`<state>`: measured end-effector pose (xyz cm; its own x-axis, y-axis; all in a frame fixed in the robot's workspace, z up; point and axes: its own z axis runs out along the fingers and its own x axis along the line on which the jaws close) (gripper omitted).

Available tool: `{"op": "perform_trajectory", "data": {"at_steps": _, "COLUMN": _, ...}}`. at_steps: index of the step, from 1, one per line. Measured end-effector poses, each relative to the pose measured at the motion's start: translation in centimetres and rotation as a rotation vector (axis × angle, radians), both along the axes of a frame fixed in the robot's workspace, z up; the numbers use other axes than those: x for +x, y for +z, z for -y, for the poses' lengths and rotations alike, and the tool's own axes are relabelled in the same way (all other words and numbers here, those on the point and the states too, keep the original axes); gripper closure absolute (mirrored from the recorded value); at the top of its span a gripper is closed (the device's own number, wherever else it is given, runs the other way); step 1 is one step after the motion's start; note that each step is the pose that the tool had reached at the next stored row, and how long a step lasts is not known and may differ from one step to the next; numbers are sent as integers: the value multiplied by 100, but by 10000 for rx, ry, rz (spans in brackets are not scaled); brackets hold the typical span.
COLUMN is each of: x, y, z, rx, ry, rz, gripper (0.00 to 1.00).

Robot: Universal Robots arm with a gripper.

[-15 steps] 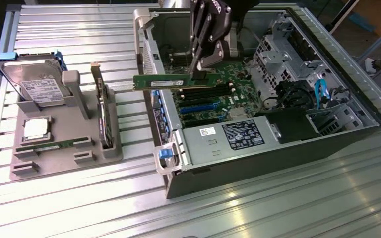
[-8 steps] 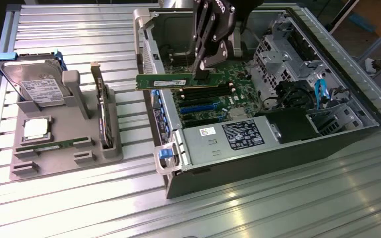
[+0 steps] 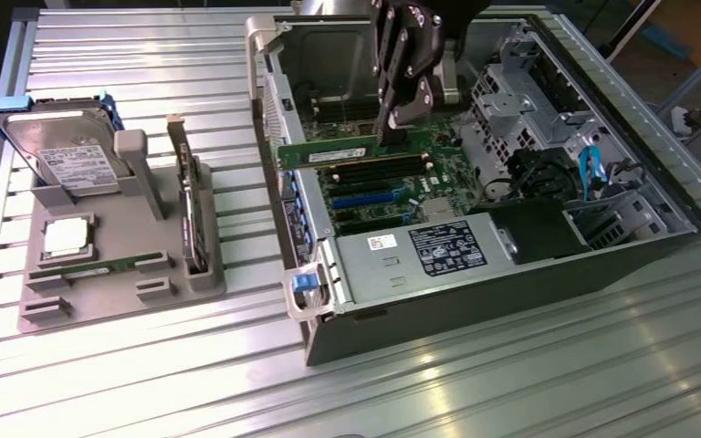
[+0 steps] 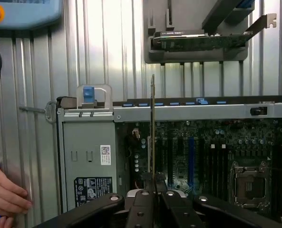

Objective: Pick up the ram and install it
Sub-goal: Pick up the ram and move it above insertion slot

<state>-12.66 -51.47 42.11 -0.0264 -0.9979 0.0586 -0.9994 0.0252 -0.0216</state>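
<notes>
One ram stick is clamped edge-down in my closed pincer over the motherboard slots, at eleven o'clock from the power supply, so I should keep it level and aligned.

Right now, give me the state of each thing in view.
gripper, shut on the ram
ram, gripped on edge over the motherboard
second ram, standing on edge in the holder
computer case, side open
expansion card, standing on edge
processor, lying flat
hard drive, upright
</notes>
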Motion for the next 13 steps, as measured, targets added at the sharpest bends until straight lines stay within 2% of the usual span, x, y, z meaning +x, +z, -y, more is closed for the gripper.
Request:
{"op": "perform_trajectory", "data": {"at_steps": 4, "x": 50, "y": 0, "z": 0, "rx": 0, "ry": 0, "rz": 41, "gripper": 88}}
{"op": "perform_trajectory", "data": {"at_steps": 13, "x": 554, "y": 0, "z": 0, "rx": 0, "ry": 29, "rz": 43, "gripper": 88}}
